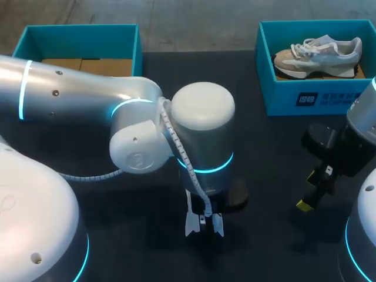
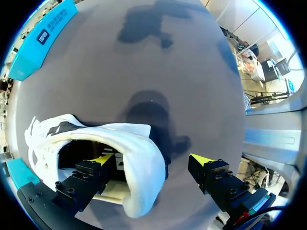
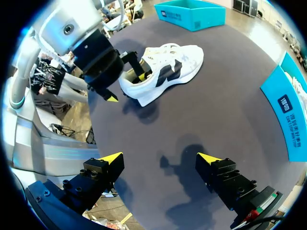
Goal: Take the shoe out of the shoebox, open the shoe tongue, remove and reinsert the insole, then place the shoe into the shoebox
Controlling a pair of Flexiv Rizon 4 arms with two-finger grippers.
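The left jaws are standing wide open, one finger sitting inside the white shoe (image 2: 139, 184), the other outside its heel; the shoe is resting on the dark surface (image 2: 192, 72). The right jaws are hanging open and empty. Farther off, a teal shoebox (image 1: 329, 97) is holding a second shoe (image 1: 317, 54).

Dark table (image 1: 267, 155): white shoe (image 3: 165, 72), teal shoeboxes (image 1: 282, 101)

L arm (image 1: 70, 88) is showing silver-white rounded shells w/ cyan light rings (image 1: 207, 169) glowing at joints, small screws (image 1: 54, 92) dotting the casing, and a white spiral-wrapped cable (image 1: 176, 141) running alongside. R arm (image 1: 363, 120) is wearing the same silver, plus a black wrist block (image 1: 320, 141). L gripper (image 2: 152, 159) & R gripper (image 3: 160, 158) are carrying black finger blocks (image 3: 91, 178) w/ hex bolts (image 2: 72, 190) and yellow tips (image 3: 111, 157).
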